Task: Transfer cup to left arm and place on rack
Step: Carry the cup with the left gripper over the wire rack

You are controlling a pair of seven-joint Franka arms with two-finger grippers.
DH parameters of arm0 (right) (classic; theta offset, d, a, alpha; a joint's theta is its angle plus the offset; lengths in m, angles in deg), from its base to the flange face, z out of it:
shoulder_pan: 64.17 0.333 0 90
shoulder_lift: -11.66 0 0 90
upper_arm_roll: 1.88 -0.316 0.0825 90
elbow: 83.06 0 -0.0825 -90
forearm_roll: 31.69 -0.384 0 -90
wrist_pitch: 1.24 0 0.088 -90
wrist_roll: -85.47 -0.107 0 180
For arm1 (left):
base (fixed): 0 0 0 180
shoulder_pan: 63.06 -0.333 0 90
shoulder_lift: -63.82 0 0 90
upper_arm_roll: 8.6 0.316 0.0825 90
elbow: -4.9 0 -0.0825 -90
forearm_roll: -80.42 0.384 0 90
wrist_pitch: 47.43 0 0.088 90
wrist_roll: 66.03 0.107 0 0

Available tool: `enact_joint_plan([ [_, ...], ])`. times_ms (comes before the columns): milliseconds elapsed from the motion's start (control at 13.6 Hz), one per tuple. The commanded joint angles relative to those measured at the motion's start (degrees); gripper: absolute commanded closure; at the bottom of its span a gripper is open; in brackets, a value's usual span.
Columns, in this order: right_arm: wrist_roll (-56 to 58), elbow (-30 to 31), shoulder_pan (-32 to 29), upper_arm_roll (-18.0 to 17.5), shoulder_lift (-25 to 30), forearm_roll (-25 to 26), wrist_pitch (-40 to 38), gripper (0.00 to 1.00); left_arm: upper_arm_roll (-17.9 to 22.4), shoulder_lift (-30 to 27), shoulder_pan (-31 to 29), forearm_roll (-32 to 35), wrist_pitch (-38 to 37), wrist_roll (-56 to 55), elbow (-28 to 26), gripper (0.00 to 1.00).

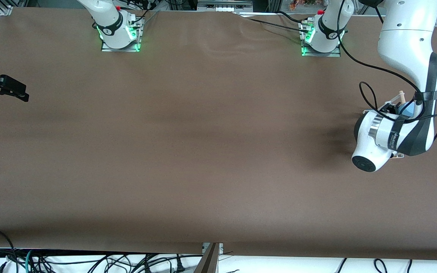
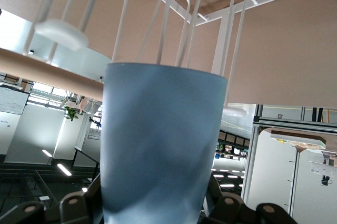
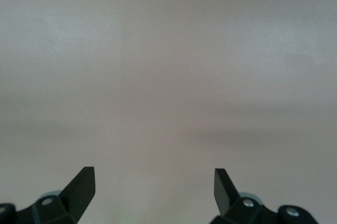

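Note:
The light-blue cup (image 2: 163, 145) is held in my left gripper (image 2: 158, 205), whose black fingers (image 2: 79, 203) are shut on its sides. The cup's rim is up against the upright loops of the white wire rack (image 2: 231, 50), beside its light wooden dowel (image 2: 47, 68). In the front view a bit of the cup (image 1: 408, 110) and the rack (image 1: 391, 101) shows past the left arm's wrist at the left arm's end of the table, and the left gripper (image 1: 395, 110) is mostly hidden. My right gripper (image 3: 155, 187) is open and empty over bare table at the right arm's end (image 1: 19, 93).
The brown table (image 1: 203, 151) carries nothing else that shows. The left arm's black cables (image 1: 370, 94) loop over the rack area. The two arm bases (image 1: 120, 34) stand along the table's edge farthest from the front camera.

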Motion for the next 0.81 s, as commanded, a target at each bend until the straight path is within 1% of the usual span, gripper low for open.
enact_joint_plan([
  [0, -1.0, 0.8, -0.1, -0.3, 1.1, 0.3, -0.5, 0.00, -0.2, 1.1, 0.1, 1.8, 0.4, -0.6, 1.1, 0.67],
  [74, -1.0, 0.8, -0.2, -0.4, 1.1, 0.3, -0.4, 0.00, -0.2, 1.2, 0.1, 1.8, 0.4, -0.6, 1.1, 0.62],
  [147, -1.0, 0.8, -0.1, -0.4, 1.1, 0.3, -0.4, 0.00, -0.2, 1.2, 0.1, 1.8, 0.4, -0.6, 1.1, 0.60],
  [221, -1.0, 0.8, -0.2, -0.4, 1.1, 0.3, -0.4, 0.00, -0.2, 1.2, 0.1, 1.8, 0.4, -0.6, 1.1, 0.25],
  [295, -1.0, 0.8, -0.2, -0.4, 1.1, 0.3, -0.4, 0.00, -0.2, 1.2, 0.2, 1.9, 0.1, -0.3, 1.1, 0.00],
  [736, -1.0, 0.9, -0.2, -0.4, 1.1, 0.2, -0.4, 0.00, -0.3, 0.7, 0.1, 1.5, 0.2, 0.0, 1.2, 0.00],
])
